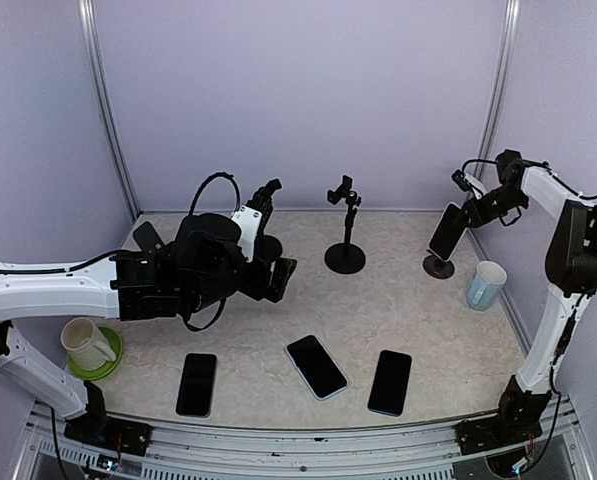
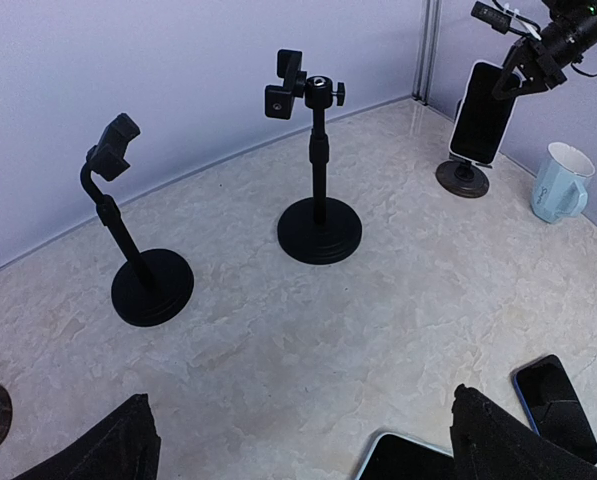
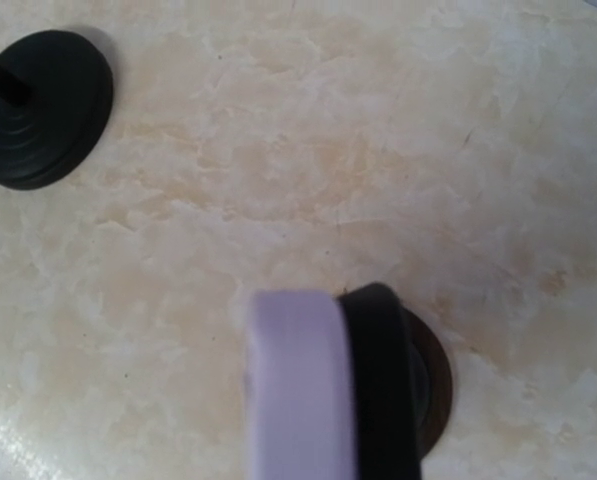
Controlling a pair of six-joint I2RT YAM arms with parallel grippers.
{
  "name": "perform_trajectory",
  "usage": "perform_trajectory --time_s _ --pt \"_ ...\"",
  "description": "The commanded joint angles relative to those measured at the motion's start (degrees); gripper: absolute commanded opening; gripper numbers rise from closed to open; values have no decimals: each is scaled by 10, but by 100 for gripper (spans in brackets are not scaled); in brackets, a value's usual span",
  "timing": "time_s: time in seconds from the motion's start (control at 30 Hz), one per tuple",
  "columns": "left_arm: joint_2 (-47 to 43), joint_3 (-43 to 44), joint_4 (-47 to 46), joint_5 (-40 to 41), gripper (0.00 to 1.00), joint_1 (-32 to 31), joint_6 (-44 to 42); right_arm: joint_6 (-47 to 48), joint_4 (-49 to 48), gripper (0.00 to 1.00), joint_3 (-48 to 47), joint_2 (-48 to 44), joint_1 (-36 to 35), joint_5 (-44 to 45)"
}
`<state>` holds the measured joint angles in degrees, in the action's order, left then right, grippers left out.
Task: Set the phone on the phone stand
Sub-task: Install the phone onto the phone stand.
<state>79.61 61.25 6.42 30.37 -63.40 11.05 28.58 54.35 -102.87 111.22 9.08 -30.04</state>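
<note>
- Left gripper [image 2: 303, 425] hung wide open over the table [image 1: 378, 300] with nothing between its fingers [image 2: 128, 445] (only the two dark tips showed, at the bottom of the left wrist view).
- Right gripper [image 1: 475, 207] sat at upper right of the top view, right at the top edge of the phone [image 1: 445, 232].
- Could not tell whether its jaws were clamped on the phone or just off it. Its own fingers did not show in the right wrist view.
- Phone stood near upright with a slight tilt on the phone stand [image 1: 438, 267], at right of the top view, dark face toward the middle of the frame.
- Right wrist view looked down on it edge-on: lilac case beside black front, with the stand's round base beneath.
- Middle stand [image 1: 345, 230] stood at upper centre. The bent-neck stand [image 2: 138, 250] was left of it, well apart from the phone.
- Three more phones [image 1: 316, 366] lay flat in a row along the lower part of the top view.
- Pale blue mug [image 1: 486, 285] stood just right of the phone stand's base.
- Cream mug [image 1: 84, 342] sat on a green saucer [image 1: 111, 362] at lower left.
</note>
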Motion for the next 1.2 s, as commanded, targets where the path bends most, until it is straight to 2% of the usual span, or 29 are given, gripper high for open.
perform_trajectory --time_s 0.0,0.17,0.6,0.77,0.8,0.83,0.87,0.9,1.17 --pt "3 1 -20 -2 99 4 -2 -5 -5 16 -24 15 7 -17" --pt "4 0 -22 -2 99 5 -1 -6 -4 21 -28 16 7 -19" --pt "0 -5 -23 -2 99 6 2 -6 -4 23 -27 12 7 -6" --pt "-1 -6 -24 -3 99 6 3 -9 -8 27 -28 13 8 -5" --pt "-1 -5 -24 -3 99 6 3 -11 -9 32 -29 14 9 -5" --pt "-2 -6 -24 -3 99 6 3 -12 -9 80 -29 16 10 -6" --pt "-1 -7 -24 -3 99 5 3 -13 -8 98 -31 17 11 -7" --pt "-2 -7 -24 -2 99 6 4 -14 -8 100 -32 18 12 -9" --pt "-3 -11 -25 -3 99 6 6 -17 -11 100 -39 17 13 -5"
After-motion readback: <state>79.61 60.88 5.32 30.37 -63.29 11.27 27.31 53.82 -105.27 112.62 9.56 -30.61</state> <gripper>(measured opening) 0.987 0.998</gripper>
